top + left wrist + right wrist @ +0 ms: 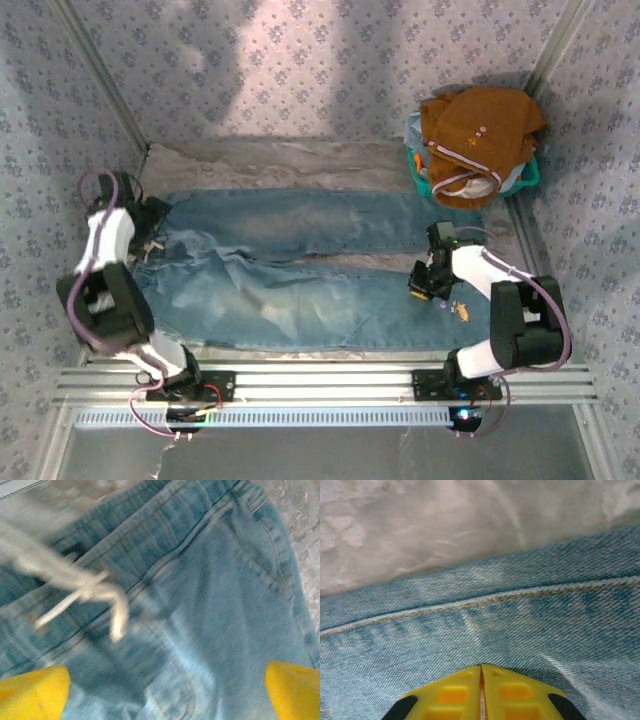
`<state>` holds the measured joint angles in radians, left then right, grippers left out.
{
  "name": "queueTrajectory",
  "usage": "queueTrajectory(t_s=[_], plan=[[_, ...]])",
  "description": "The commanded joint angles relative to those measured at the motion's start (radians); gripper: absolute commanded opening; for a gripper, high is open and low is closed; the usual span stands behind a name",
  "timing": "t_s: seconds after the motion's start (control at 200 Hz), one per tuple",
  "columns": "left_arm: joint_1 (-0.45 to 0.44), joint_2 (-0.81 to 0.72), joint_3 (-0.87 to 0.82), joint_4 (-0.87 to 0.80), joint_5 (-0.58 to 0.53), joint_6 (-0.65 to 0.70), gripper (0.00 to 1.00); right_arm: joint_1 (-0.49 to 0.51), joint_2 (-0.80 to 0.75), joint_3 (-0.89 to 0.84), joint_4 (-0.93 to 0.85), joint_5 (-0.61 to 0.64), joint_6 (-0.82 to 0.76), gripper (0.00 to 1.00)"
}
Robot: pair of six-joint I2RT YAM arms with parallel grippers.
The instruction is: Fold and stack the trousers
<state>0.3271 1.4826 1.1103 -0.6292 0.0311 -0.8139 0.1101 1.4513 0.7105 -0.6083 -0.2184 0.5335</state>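
The trousers [300,270] lie spread flat on the surface [300,160], waist left, legs right. Over their waistband, beside the white drawstring [95,592], the left arm's jaws stand wide apart, holding nothing. At their nearer leg's stitched edge the right arm's jaws are pressed together against the denim.

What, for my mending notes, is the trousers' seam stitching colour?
Orange-tan stitching, best in right wrist view.

Diffuse light is noted; trousers [225,605] ahead of the left end effector [162,695] are motion-blurred; right wrist view sharp.
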Motion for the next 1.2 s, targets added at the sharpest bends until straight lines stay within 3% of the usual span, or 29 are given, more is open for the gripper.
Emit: queueTrajectory(t_s=[0.0, 0.155, 0.48, 0.56, 0.71, 0.934, 1.054, 1.194], plan=[[0.037, -0.141, -0.183, -0.058, -0.092, -0.066, 1.00, -0.043, 0.076, 0.019, 0.003, 0.013, -0.040, 0.10], [0.087, -0.323, -0.310, -0.173, -0.226, -0.057, 0.99, -0.048, 0.112, 0.082, 0.036, -0.007, -0.030, 0.10], [0.165, -0.507, -0.492, -0.246, -0.344, -0.170, 0.92, 0.051, 0.027, 0.214, -0.065, 0.002, -0.021, 0.15], [0.176, -0.527, -0.559, -0.183, -0.335, -0.165, 0.90, 0.061, -0.015, 0.210, -0.082, -0.007, -0.017, 0.15], [0.275, -0.525, -0.657, -0.015, -0.255, -0.103, 0.87, 0.066, -0.078, 0.207, -0.120, -0.004, -0.027, 0.16], [0.310, -0.571, -0.710, 0.181, -0.162, -0.041, 0.83, 0.077, -0.123, 0.179, -0.129, -0.013, -0.021, 0.16], [0.310, -0.645, -0.679, 0.156, -0.120, -0.033, 0.81, 0.093, -0.124, 0.184, -0.139, -0.009, -0.016, 0.16], [0.310, -0.655, -0.658, 0.111, -0.180, -0.011, 0.84, 0.109, -0.107, 0.197, -0.128, -0.002, -0.002, 0.16]])
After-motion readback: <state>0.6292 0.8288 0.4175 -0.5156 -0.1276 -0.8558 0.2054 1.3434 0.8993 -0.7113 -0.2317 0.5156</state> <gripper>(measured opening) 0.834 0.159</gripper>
